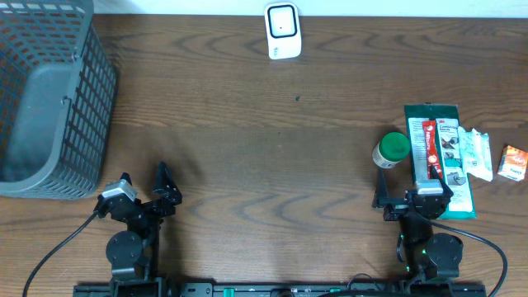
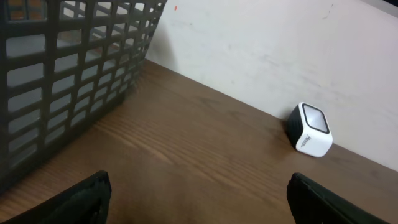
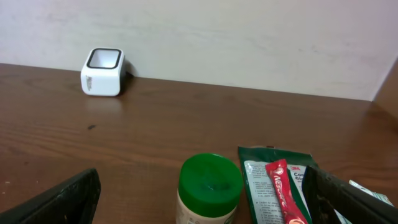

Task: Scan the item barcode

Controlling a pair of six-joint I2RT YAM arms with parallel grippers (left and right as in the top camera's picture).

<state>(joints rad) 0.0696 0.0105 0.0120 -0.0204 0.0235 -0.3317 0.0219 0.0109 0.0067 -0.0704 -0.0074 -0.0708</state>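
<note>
- Two arms, two pincers, both at my near table edge, well apart.
- left gripper: fingers spread wide, nothing between them, only bare brown wooden table ahead.
- right gripper: fingers spread wide too, pinching nothing.
- Items to scan sit in one cluster at the right, just ahead of the right gripper. I count five kinds.
- One white bottle with a round green lid, upright, nearest the right gripper's inner finger, not touched.
- One flat green plastic packet, lying flat just right of the bottle. From overhead its near end sits under the right gripper.
- One red stick sachet lying on top of the green packet, lengthwise.
- White crinkled wrappers against the packet's right edge. Looks like two, but I cannot tell for sure.
- One small orange packet, furthest right, just apart from the wrappers.
- One grey plastic lattice basket at the far left. I can't see anything in it.
- One white cube-shaped barcode scanner at the far edge, centre, against the pale wall, well apart from every item.
</note>
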